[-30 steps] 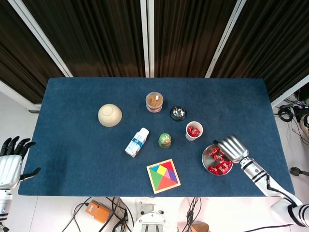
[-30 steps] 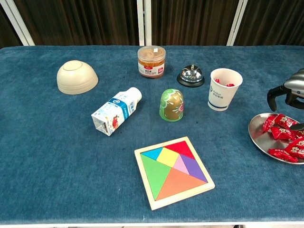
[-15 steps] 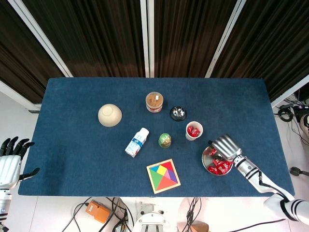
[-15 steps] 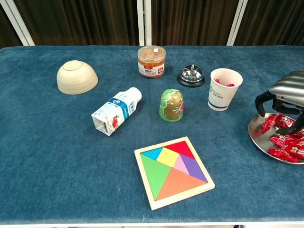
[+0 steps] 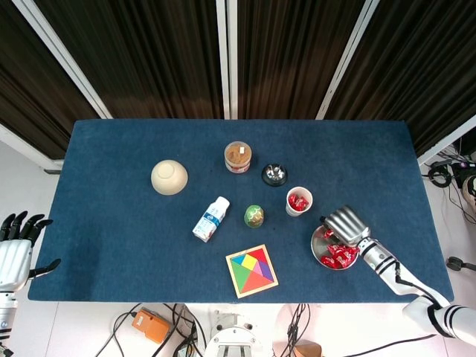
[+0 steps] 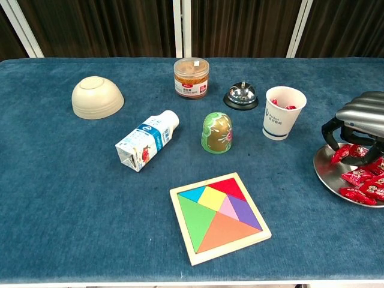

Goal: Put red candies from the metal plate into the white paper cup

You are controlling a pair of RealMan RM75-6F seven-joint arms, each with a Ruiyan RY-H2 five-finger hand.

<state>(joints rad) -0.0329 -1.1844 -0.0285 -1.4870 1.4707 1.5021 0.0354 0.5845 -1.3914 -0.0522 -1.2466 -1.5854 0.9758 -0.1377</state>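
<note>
Curling down over the round metal plate, right hand reaches red wrapped candies near white paper cup; grip unclear.

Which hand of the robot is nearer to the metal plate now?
The right hand hovers directly over the metal plate; the left hand is off the table's opposite end.

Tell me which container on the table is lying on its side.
The milk carton; the snack jar and paper cup stand upright, the bowl sits upside down.
</note>
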